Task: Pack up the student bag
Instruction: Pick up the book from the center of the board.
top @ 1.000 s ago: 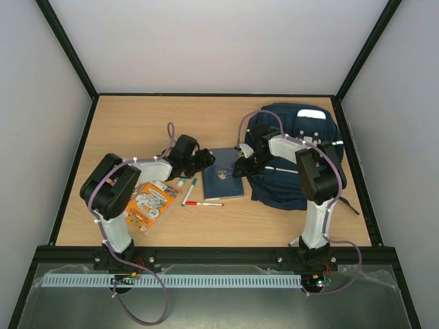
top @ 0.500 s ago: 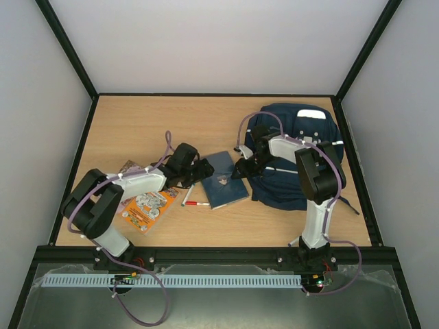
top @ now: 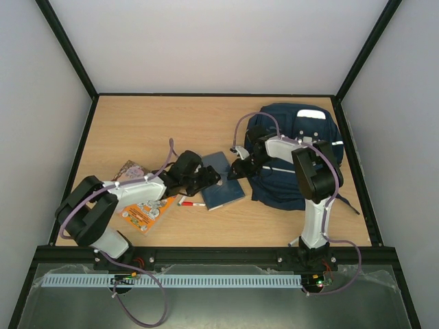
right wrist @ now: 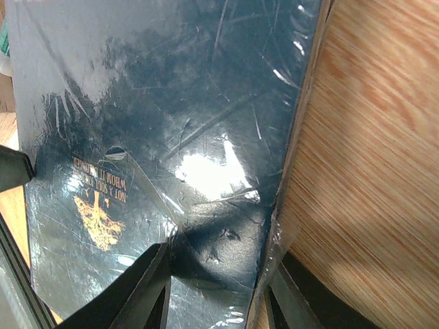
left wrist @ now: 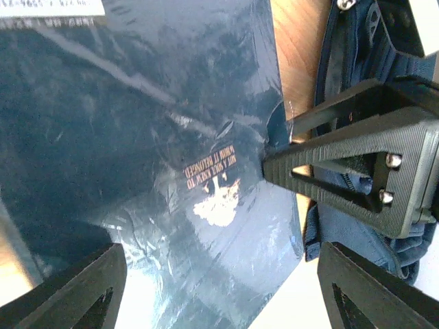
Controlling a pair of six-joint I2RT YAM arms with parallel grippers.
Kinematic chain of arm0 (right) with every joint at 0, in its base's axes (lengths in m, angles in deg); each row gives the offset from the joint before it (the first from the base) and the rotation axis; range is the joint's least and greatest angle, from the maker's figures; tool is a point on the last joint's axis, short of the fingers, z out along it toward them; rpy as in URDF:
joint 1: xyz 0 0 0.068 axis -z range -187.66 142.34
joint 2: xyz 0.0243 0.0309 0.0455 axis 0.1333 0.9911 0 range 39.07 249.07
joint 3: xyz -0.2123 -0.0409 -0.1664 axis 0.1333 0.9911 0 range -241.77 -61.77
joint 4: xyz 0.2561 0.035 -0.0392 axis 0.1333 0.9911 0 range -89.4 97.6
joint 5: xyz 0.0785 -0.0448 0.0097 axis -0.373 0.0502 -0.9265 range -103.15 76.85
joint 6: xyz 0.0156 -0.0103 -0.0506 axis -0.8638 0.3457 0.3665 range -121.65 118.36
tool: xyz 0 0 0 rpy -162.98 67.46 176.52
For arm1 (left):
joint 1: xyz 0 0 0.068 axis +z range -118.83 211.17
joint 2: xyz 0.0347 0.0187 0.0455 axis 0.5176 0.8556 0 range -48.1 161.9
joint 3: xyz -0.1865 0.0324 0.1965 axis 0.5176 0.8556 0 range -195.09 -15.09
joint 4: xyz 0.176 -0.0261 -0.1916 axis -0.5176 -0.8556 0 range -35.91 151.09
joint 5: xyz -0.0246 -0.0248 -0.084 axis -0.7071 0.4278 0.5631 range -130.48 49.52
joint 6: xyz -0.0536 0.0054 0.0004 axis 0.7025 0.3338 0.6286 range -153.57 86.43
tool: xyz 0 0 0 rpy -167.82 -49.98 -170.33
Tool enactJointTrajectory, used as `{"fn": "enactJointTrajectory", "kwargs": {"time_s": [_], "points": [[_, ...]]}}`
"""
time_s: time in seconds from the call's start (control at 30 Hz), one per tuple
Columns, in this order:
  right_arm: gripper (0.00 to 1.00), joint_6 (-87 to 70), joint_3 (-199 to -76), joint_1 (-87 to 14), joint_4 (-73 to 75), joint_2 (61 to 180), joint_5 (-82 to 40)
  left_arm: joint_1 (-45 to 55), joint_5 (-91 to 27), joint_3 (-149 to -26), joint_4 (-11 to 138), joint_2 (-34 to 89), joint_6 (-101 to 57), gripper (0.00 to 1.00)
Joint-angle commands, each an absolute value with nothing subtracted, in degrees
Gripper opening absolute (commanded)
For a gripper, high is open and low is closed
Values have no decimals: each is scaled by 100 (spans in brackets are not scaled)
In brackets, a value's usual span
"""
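Note:
The student bag, a navy backpack, lies at the right of the table, and its fabric also shows in the left wrist view. A flat dark-blue notebook in clear wrap lies askew just left of it. My right gripper is shut on the notebook's right edge, one finger on the cover and one beneath. My left gripper hangs wide open over the notebook's left part, touching nothing. One of the right gripper's fingers shows there, pressing on the cover.
A red pen lies just left of the notebook under the left arm. An orange booklet and a small patterned packet lie further left. Black frame rails edge the table.
The left arm has stretched right and lower, bringing its open gripper over the notebook. The notebook has turned and slid slightly toward the front. The right gripper has kept its grip.

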State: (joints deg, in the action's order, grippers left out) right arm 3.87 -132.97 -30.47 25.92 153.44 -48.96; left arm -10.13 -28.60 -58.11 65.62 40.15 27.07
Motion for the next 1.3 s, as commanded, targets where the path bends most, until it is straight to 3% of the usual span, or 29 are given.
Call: {"fn": "enactJointTrajectory", "kwargs": {"time_s": [0.0, 0.3, 0.47, 0.8, 1.0, 1.27], "points": [[38, 378, -13165, -3148, 2743, 15784, -4442, -1172, -3200, -5662, 6088, 3729, 2848, 80], [38, 398, -13161, -3148, 2750, 15810, -4387, -1288, -3994, -5234, 5455, 2823, 3012, 88], [39, 415, -13182, -3148, 2768, 15823, -4401, -1223, -3809, -5127, 5725, 3079, 3021, 88], [39, 455, -13165, -3148, 2824, 15838, -4476, -1139, -3424, -4667, 7433, 3560, 3565, 88], [39, 466, -13155, -3148, 2837, 15869, -4501, -1127, -3438, -4107, 9079, 3639, 4233, 84], [41, 457, -13147, -3148, 2844, 15936, -4533, -1113, -3412, -3869, 10159, 3777, 4431, 80]]}}
